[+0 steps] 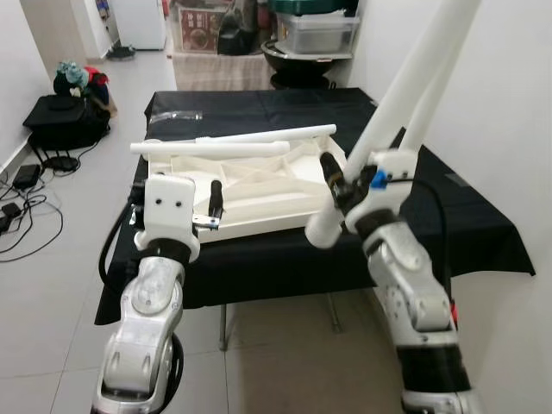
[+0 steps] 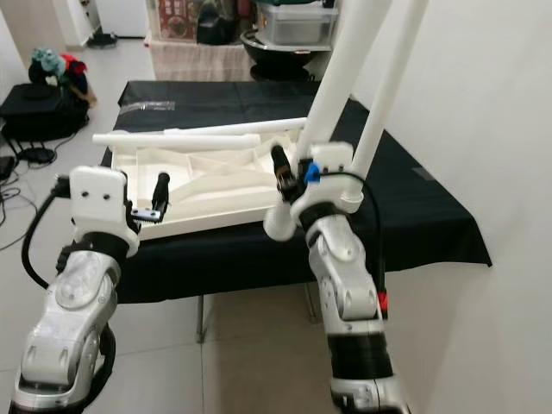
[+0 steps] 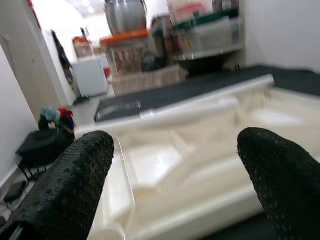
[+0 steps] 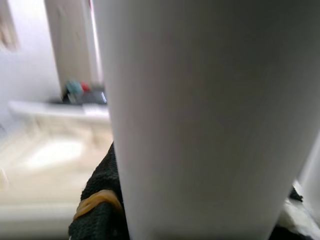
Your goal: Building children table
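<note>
A white children's table top (image 1: pixel 250 185) lies upside down, ribs up, on a black-covered table (image 1: pixel 483 233). Two loose white legs (image 1: pixel 233 142) rest across its far edge. My right gripper (image 1: pixel 332 177) is shut on another white leg (image 1: pixel 392 103), held slanting up and to the right above the top's right corner; this leg (image 4: pixel 200 115) stands close before the wrist camera. A second white tube (image 1: pixel 435 95) rises just behind it. My left gripper (image 3: pixel 175 165) is open at the top's near edge, one finger (image 1: pixel 216 198) over the rim, with nothing between its fingers.
A small clear plastic bag (image 1: pixel 177 116) lies at the table's far left. Black bags (image 1: pixel 65 121) and cables (image 1: pixel 26 203) sit on the floor to the left. Shelves with bins (image 1: pixel 315 34) stand behind the table. A white wall (image 1: pixel 509 103) runs close on the right.
</note>
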Controlling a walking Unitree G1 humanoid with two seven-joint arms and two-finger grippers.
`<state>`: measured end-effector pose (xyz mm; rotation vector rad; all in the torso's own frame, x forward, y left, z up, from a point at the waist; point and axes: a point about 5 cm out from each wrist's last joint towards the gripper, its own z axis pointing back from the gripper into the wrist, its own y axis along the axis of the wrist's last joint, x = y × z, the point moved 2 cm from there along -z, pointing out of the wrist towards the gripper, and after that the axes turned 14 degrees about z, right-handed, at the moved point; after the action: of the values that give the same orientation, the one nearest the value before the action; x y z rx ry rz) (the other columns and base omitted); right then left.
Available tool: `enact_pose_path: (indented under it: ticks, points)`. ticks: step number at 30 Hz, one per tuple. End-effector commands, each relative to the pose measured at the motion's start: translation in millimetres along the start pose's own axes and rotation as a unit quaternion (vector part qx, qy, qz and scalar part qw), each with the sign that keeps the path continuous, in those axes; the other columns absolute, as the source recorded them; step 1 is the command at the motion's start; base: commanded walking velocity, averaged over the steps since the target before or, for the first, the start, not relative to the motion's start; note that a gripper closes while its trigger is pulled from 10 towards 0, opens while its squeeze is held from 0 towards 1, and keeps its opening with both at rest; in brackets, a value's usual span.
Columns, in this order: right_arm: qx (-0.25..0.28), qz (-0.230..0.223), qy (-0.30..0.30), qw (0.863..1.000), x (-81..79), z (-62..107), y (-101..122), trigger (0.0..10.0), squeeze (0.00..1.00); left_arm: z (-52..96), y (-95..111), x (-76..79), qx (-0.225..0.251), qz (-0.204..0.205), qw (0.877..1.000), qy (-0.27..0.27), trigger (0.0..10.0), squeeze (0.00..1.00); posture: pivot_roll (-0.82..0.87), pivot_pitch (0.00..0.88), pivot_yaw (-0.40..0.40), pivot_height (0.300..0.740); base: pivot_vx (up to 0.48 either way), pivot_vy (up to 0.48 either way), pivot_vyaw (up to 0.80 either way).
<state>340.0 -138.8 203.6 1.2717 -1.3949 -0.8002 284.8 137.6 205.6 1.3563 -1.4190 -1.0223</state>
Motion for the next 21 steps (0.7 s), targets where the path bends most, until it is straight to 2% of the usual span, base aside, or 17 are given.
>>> enact_pose_path:
  ticks: [1, 3, 6, 7, 10, 15, 21]
  points:
    - [0.014, 0.023, -0.001, 1.000, -1.2, 2.2, 4.1, 10.0, 0.00, 2.7, -5.2, 2.4, -0.002, -0.004, 1.000, -0.007, 10.0, 0.00, -0.02, 0.064, -0.097, 0.740, 0.000, 0.000, 0.00]
    - [0.001, 0.030, -0.004, 1.000, -1.3, 8.5, -3.3, 10.0, 0.00, 8.4, -12.9, 1.9, -0.013, -0.007, 1.000, -0.010, 10.0, 0.00, -0.02, 0.064, -0.096, 0.740, 0.000, 0.000, 0.00]
    - [-0.046, 0.062, 0.003, 0.997, -6.4, 38.6, -33.7, 10.0, 0.00, 37.0, -46.7, 3.8, -0.068, -0.021, 0.997, -0.024, 10.0, 0.00, -0.02, 0.064, -0.088, 0.740, 0.000, 0.000, 0.00]
    - [-0.046, 0.062, 0.003, 0.997, -6.4, 38.6, -33.7, 10.0, 0.00, 37.0, -46.7, 3.8, -0.068, -0.021, 0.997, -0.024, 10.0, 0.00, -0.02, 0.064, -0.088, 0.740, 0.000, 0.000, 0.00]
    - [-0.064, 0.062, 0.031, 0.996, -20.6, 59.2, -45.9, 10.0, 0.00, 56.6, -64.6, 7.2, -0.104, -0.012, 0.994, -0.033, 10.0, 0.00, -0.03, 0.063, -0.076, 0.740, 0.000, 0.000, 0.00]
    - [-0.067, 0.059, 0.035, 0.995, -26.0, 64.8, -48.1, 10.0, 0.00, 60.1, -67.7, 7.2, -0.107, -0.012, 0.994, -0.033, 10.0, 0.00, -0.02, 0.060, -0.073, 0.740, 0.000, 0.000, 0.00]
    - [-0.060, 0.062, 0.047, 0.995, -33.4, 64.4, -44.7, 10.0, 0.00, 56.3, -63.6, 9.9, -0.093, -0.009, 0.995, -0.037, 10.0, 0.00, -0.02, 0.058, -0.072, 0.740, 0.000, 0.000, 0.80]
